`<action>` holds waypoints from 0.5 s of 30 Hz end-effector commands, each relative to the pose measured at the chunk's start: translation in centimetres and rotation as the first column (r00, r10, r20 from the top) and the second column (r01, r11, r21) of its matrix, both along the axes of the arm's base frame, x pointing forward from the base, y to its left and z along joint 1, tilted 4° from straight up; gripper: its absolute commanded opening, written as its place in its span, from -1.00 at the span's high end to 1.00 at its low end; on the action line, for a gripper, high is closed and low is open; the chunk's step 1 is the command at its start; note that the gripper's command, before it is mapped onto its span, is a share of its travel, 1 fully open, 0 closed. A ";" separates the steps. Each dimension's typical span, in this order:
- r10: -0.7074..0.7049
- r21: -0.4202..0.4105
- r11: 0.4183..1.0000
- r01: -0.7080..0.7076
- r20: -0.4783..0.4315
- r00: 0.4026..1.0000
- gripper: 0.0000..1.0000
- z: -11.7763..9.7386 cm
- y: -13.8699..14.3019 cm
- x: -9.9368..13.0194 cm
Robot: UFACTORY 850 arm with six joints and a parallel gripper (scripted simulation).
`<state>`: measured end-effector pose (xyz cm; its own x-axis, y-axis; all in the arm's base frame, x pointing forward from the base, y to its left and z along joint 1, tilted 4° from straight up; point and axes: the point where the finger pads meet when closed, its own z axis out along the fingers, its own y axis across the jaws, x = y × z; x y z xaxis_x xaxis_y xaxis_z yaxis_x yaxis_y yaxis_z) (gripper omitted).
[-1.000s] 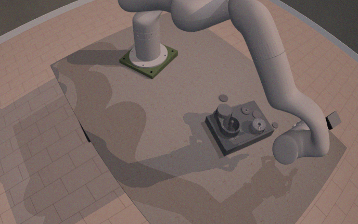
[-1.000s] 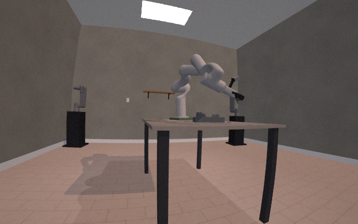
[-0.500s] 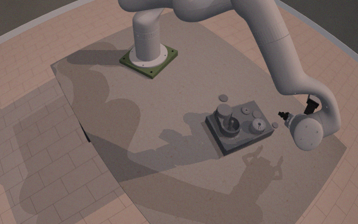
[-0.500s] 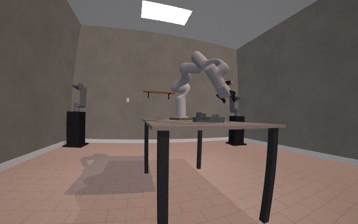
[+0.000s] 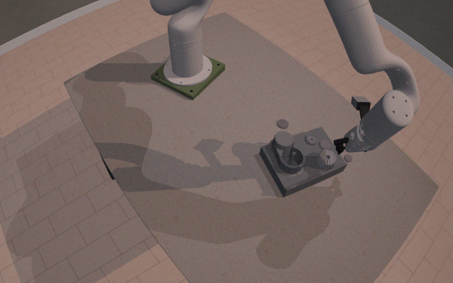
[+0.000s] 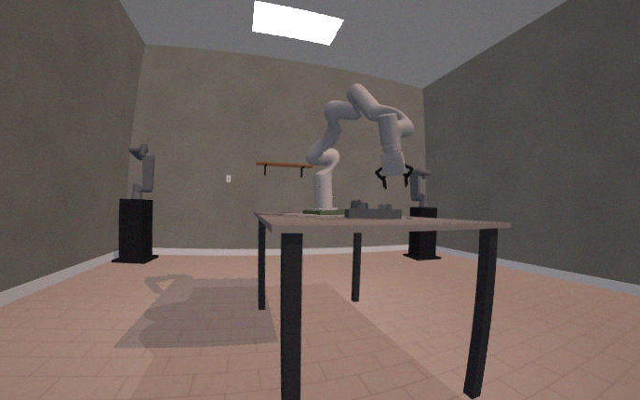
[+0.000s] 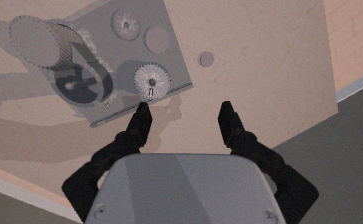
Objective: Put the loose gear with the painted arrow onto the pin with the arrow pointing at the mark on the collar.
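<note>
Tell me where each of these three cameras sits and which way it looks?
Top: high above, looking down on the table, case, arm and base.
Exterior: at about table-top height across the room, facing the table; the whole arm shows, open pincer above the case.
Wrist: behind the pincer, looking down; both fingers show.
All three share the case; top and wrist share the arrow gear.
</note>
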<state>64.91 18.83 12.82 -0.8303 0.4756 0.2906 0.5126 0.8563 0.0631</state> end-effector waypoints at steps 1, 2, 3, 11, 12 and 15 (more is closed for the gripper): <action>0.102 -0.075 0.993 -0.094 0.106 0.989 -1.00 -0.5 -0.8 -1.3; 0.161 -0.114 0.983 -0.146 0.135 0.978 -1.00 -0.8 -1.3 -2.0; 0.161 -0.114 0.983 -0.146 0.135 0.978 -1.00 -0.8 -1.3 -2.0; 0.354 -0.253 0.920 -0.299 0.214 0.910 -1.00 -1.6 -2.8 -4.4; 0.364 -0.258 0.916 -0.306 0.217 0.906 -1.00 -1.7 -2.9 -4.5; 0.372 -0.264 0.912 -0.313 0.220 0.902 -1.00 -1.7 -2.9 -4.6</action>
